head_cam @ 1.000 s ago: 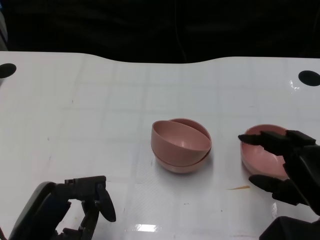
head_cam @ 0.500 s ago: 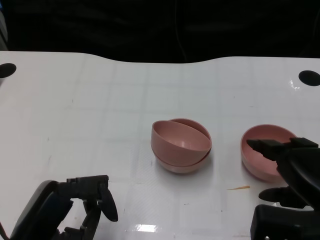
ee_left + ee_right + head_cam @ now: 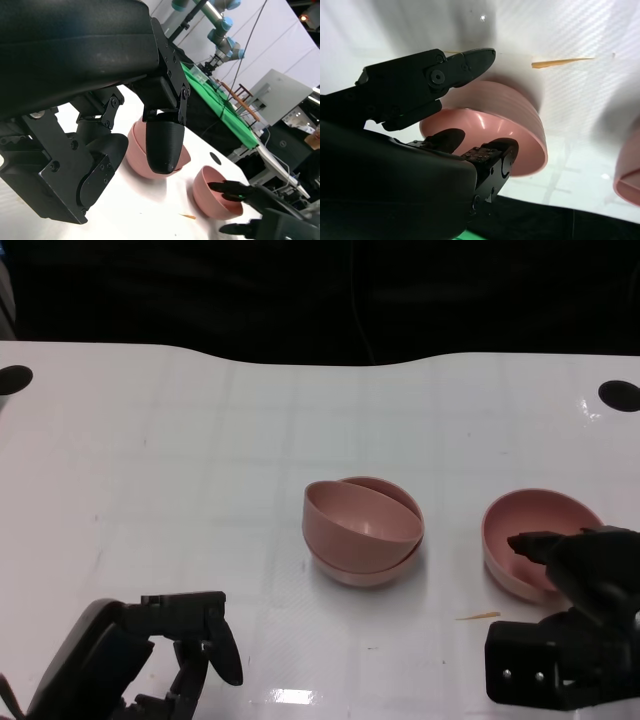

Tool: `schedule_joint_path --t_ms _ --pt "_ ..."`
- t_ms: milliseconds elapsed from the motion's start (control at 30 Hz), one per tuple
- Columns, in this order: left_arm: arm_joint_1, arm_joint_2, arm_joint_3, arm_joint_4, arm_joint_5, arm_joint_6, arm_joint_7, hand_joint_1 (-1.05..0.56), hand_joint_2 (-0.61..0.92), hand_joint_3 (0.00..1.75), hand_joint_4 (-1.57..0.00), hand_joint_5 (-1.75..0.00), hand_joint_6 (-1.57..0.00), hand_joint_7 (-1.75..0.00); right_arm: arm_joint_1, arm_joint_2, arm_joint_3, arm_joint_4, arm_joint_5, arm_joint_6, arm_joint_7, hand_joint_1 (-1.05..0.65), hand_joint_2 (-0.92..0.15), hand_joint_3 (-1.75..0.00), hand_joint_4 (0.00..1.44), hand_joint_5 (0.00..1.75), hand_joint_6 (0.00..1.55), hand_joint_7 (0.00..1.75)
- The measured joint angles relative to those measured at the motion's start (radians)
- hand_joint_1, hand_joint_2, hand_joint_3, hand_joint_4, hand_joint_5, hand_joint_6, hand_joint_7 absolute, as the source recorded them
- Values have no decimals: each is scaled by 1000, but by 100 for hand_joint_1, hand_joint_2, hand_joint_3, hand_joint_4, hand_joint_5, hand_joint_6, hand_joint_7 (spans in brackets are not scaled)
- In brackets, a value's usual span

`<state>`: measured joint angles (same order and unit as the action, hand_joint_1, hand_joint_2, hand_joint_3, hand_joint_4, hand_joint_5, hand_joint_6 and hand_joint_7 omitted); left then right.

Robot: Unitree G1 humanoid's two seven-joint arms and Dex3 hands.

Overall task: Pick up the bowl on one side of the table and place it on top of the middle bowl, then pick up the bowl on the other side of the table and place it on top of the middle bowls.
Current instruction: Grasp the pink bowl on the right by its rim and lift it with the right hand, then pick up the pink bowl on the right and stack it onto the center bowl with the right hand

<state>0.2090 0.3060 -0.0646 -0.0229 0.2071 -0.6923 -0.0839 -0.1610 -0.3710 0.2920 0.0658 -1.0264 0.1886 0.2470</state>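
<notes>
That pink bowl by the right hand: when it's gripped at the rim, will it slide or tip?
The right bowl looks smooth and glossy, so the fingers may slip on its wall. Its rounded underside suggests it could rock or tip if pressed on one edge. It looks like thin, stiff plastic, probably light, so it may skid on the shiny table.

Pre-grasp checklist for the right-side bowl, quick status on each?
1. Right robot hand at the side bowl: ok, fingers over its near rim.
2. Fingers straddling the wall: ok in the right wrist view, one outside, one inside.
3. Grip closed on the rim: not yet.
4. Side bowl upright on the table: ok.
5. Middle stack seated flat: not ok, the upper bowl sits tilted.
6. Left robot hand out of the path: ok.
</notes>
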Motion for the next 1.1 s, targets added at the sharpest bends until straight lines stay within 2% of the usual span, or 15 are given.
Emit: schedule_joint_path --t_ms 33,100,133,200,300,367,400,500,700,800,867,933,1000,1033,1100 --pt "-1 -1 0 0 0 -2 0 12 15 168 -93 -162 -92 -138 -20 -1 10 35 2 -6 -4 -35 -91 -1 48 20 46 3" --pt "-3 -2 -1 0 0 -4 -1 11 15 169 -93 -162 -93 -138 -68 -6 38 119 7 -34 -20 -29 -92 -4 71 29 53 6" --pt "-3 -2 -1 0 0 -5 -2 11 15 169 -93 -161 -93 -138 -94 -10 53 163 12 -55 -33 -28 -92 -6 76 43 57 4" --pt "-3 -2 0 0 0 -6 -3 11 15 169 -93 -162 -93 -138 -135 -16 72 224 21 -89 -71 -26 -92 -9 73 84 65 2" --pt "-3 -2 0 1 0 -8 -5 11 15 169 -93 -162 -93 -138 -194 -18 96 308 29 -117 -130 -24 -92 -8 71 131 74 2" --pt "-3 -2 0 1 0 -9 -7 11 15 169 -93 -162 -93 -138 -223 -17 108 370 40 -141 -191 -21 -92 -7 75 149 79 3" --pt "-3 -2 0 1 -1 -9 -8 12 14 170 -93 -162 -93 -138 -234 -17 112 399 44 -153 -223 -21 -92 -7 76 153 80 4" --pt "-3 -2 2 1 -1 -10 -9 11 14 169 -93 -161 -92 -138 -258 -16 123 498 55 -210 -366 -24 -92 -6 84 158 109 12" --pt "-5 -2 2 6 -1 -12 -10 14 15 168 -93 -160 -93 -137 -256 -22 133 486 72 -277 -533 -22 -91 -6 87 174 128 14" --pt "-6 -2 2 6 -2 -12 -10 13 15 168 -93 -162 -93 -138 -255 -25 117 425 82 -315 -622 -15 -85 -1 92 175 87 136" --pt "-6 -2 2 6 -2 -12 -11 13 15 168 -93 -162 -93 -138 -255 -25 102 392 86 -339 -683 -12 -85 -1 93 175 80 155" --pt "-6 -2 2 7 -3 -12 -13 14 15 168 -93 -162 -93 -138 -255 -25 95 373 103 -368 -708 -12 -89 -5 97 175 81 160" --pt "-6 -2 2 8 -9 -12 -20 15 15 168 -93 -161 -93 -138 -255 -25 82 361 156 -432 -715 -9 -48 -89 100 175 86 156" --pt "-6 -2 2 8 -10 -12 -20 14 15 167 -93 -160 -93 -138 -255 -25 72 353 182 -464 -716 -8 -34 -116 100 175 87 155" --pt "-6 -2 2 11 -11 -12 -21 14 15 167 -93 -160 -93 -137 -261 -23 58 351 243 -532 -711 -7 -27 -130 99 175 84 157"
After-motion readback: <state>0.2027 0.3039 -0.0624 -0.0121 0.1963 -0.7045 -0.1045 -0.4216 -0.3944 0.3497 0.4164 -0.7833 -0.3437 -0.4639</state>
